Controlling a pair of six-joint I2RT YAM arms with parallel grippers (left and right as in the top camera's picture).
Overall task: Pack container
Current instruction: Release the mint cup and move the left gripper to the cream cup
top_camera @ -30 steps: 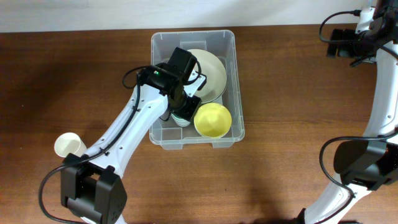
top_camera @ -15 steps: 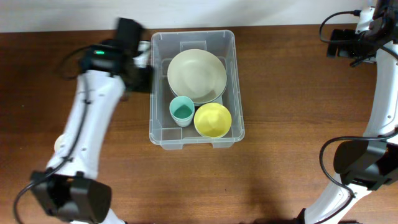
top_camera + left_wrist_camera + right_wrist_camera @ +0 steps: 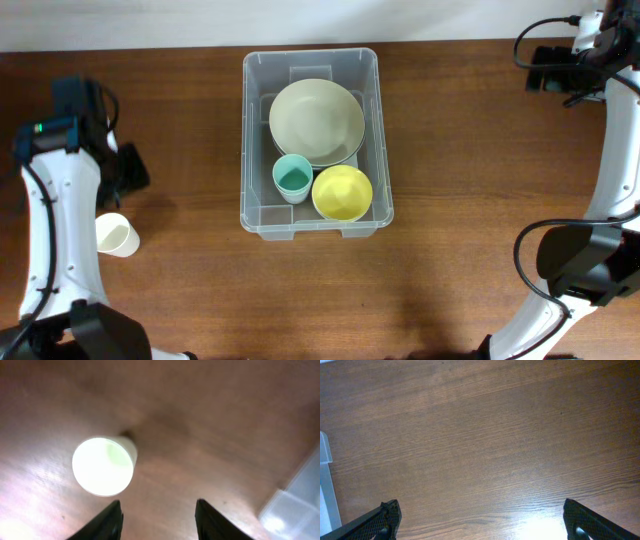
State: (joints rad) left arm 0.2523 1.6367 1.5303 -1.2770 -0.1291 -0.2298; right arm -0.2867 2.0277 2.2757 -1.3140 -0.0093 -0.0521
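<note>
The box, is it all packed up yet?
Almost. The container already holds the pale plate, the teal cup and the yellow bowl. Nothing is in hand: the left gripper hangs open near the white cup, and the right gripper is open too. Left to do: the white cup stands on the table, not yet packed.

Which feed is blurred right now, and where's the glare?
Left wrist: soft all over, the white cup blown out, glare on the table at lower left. Right wrist: sharp wood grain, one bright glare patch at the bottom edge. Overhead: sharp, evenly lit, the container clear to see.
</note>
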